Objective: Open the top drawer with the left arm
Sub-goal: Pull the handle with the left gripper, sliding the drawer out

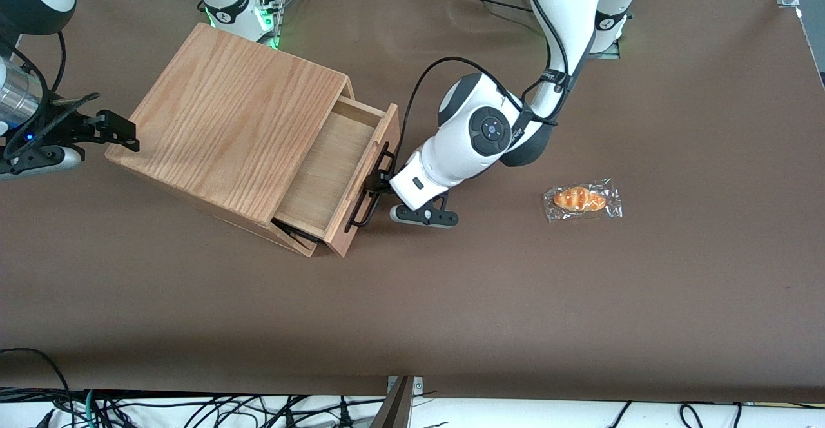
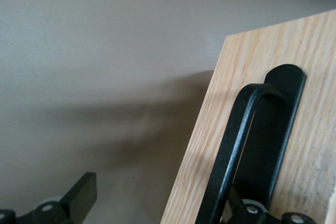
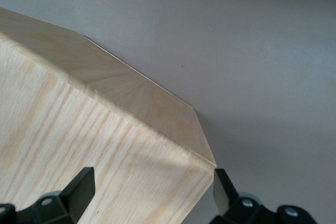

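The top drawer (image 1: 325, 173) is seen pulled partly out of the oak box (image 1: 225, 125), with its pale inside exposed. The box is set on the brown table (image 1: 451, 318), toward the parked arm's end. The drawer front (image 1: 370, 180) is turned toward the working arm's end of the table, and the black bar handle (image 1: 368, 189) is mounted along it.

The left arm (image 1: 483, 131) is held above the table beside the drawer front, with its wrist tilted toward the handle. The end effector (image 1: 379, 182) is located at the handle, about midway along the bar.

In the left wrist view, the handle (image 2: 241, 145) and its mounting plate (image 2: 281, 124) are seen close up against the wood front (image 2: 315, 77). One finger (image 2: 79, 195) is seen well away from the wood, over the table (image 2: 105, 51). The other finger (image 2: 247, 211) is seen against the handle. The fingers are spread wide; nothing is pinched between them.

A wrapped pastry (image 1: 581, 200) lies on the table toward the working arm's end, well apart from the drawer and about as near to the front camera as the end effector.
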Motion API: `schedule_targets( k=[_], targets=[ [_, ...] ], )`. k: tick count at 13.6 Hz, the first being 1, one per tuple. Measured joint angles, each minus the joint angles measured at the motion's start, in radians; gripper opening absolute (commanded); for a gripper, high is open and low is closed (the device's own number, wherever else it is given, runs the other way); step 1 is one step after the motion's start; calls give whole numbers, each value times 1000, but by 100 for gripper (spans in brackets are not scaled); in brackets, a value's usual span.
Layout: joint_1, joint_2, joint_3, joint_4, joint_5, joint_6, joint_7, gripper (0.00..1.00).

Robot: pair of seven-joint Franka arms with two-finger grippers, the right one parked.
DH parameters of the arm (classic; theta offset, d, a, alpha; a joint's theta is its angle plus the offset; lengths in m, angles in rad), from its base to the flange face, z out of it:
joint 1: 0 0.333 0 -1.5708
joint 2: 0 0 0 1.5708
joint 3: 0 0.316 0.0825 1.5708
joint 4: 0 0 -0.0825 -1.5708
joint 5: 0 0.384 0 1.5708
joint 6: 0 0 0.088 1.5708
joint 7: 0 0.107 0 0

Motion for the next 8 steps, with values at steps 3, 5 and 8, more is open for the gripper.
schedule_targets(
  k=[3, 5, 8],
  targets=[
    [13, 0, -2, 2, 0, -11, 10, 100],
    [27, 0, -2, 2, 0, -15, 11, 100],
    [55, 0, -3, 3, 0, -29, 30, 100]
  ],
)
